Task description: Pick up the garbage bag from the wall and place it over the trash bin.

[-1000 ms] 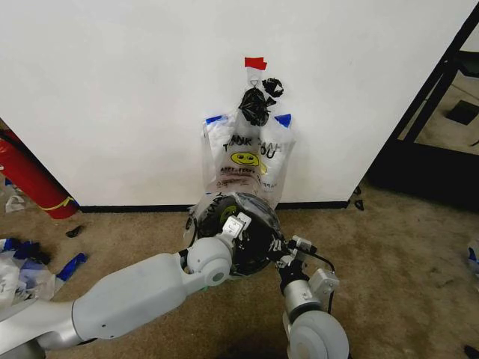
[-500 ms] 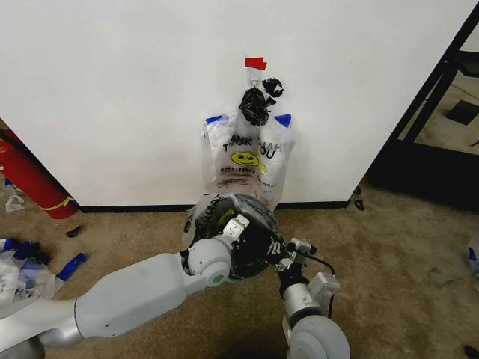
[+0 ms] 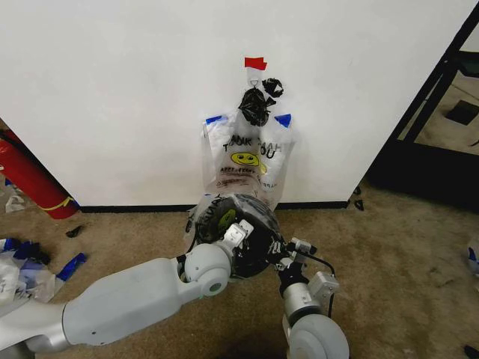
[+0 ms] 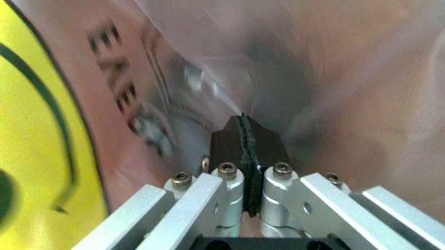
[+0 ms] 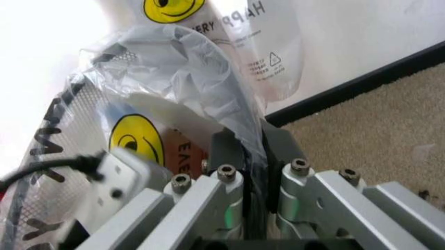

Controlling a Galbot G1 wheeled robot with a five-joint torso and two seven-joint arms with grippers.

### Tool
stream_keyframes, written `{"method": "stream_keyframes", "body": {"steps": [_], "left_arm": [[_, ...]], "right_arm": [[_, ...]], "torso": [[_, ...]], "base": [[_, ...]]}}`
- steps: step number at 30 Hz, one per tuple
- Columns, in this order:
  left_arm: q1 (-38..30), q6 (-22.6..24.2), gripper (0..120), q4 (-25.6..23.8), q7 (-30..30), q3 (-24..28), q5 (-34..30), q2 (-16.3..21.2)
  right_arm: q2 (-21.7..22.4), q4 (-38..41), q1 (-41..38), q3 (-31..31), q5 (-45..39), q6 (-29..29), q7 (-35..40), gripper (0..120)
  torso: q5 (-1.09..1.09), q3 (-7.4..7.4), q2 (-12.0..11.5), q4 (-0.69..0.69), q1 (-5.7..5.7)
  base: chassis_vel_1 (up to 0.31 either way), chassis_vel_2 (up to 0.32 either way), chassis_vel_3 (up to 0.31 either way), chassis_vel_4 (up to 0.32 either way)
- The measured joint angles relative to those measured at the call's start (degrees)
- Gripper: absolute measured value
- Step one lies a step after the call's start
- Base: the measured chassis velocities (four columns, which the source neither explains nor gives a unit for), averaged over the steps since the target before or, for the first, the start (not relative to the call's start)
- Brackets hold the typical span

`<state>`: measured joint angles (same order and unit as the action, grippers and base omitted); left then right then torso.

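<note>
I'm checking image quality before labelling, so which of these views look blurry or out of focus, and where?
Left wrist view: the garbage bag is so close its lettering and yellow face smear into blur. Right wrist view: bag print is sharp, the left gripper in front is soft. Head view: evenly lit, sharp.

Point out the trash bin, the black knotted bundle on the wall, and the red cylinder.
trash bin point(image 3: 254, 247): head view, on its dark mesh side under the plastic.
black knotted bundle point(image 3: 256, 107): head view, on the middle of the knot.
red cylinder point(image 3: 26, 176): head view, on its red body above the yellow band.
</note>
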<state>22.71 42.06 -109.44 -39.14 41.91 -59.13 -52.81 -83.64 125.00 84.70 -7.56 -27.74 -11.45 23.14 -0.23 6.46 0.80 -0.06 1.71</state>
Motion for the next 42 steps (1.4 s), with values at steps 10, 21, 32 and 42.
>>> {"method": "stream_keyframes", "body": {"steps": [10,21,32,42], "left_arm": [[-0.49,-1.01,0,0.84,-0.01,0.12,-4.41,-1.52],[1.55,-2.23,0,-3.28,-0.23,-5.07,-2.13,1.87],[12.22,-9.52,0,-13.13,8.22,-17.34,-0.9,8.49],[42.88,-17.15,0,-25.63,11.58,-46.92,6.59,6.48]], "right_arm": [[0.16,0.14,-0.11,-0.01,-0.3,0.0,0.05,1],[-0.05,-1.82,-1.71,-0.96,-2.43,0.15,0.87,1],[-1.06,-2.96,-3.78,-1.79,-11.02,-2.78,4.69,1],[-3.24,-6.75,-5.27,-2.15,-16.21,-4.02,5.79,1]], "torso": [[0.01,0.0,0.0,-0.01,0.0],[0.0,0.0,0.0,0.01,0.0],[-0.02,0.0,0.0,-0.01,0.0],[-0.01,-0.01,0.0,0.06,-0.01]], "base": [[0.0,0.0,0.0,0.0],[0.0,0.0,0.0,0.0],[0.0,0.0,0.0,0.0],[0.0,0.0,0.0,0.0]]}}
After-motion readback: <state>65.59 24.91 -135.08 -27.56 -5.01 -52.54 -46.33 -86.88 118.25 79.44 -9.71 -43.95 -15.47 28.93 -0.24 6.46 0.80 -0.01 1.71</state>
